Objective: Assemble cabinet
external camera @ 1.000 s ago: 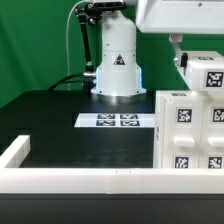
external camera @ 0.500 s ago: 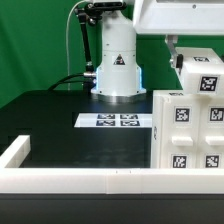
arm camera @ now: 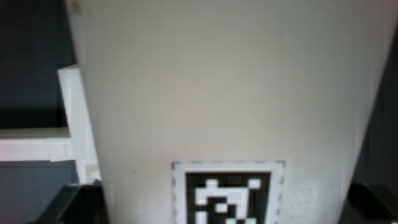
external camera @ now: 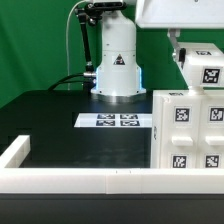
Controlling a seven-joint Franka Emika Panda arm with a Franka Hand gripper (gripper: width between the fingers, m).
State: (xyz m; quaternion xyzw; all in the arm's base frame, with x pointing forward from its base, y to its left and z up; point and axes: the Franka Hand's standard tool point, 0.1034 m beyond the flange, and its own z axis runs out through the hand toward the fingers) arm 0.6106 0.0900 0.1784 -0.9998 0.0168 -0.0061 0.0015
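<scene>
The cabinet body (external camera: 188, 130) is a white box with several black-and-white tags, standing on the black table at the exterior view's right. My gripper (external camera: 183, 55) hangs just above its top and is shut on a smaller white tagged panel (external camera: 203, 68), held slightly over the body. In the wrist view the panel (arm camera: 214, 90) fills most of the picture, its tag low between the dark fingertips (arm camera: 63, 205). The gripper (arm camera: 222, 205) grips the panel from both sides. Whether the panel touches the body is hidden.
The marker board (external camera: 120, 121) lies flat in the middle of the table. The arm's white base (external camera: 117, 62) stands behind it. A low white rim (external camera: 70, 180) frames the table's front and left edge. A green backdrop is behind.
The gripper with the panel has risen slightly above the cabinet body. The body has also shifted slightly left.
</scene>
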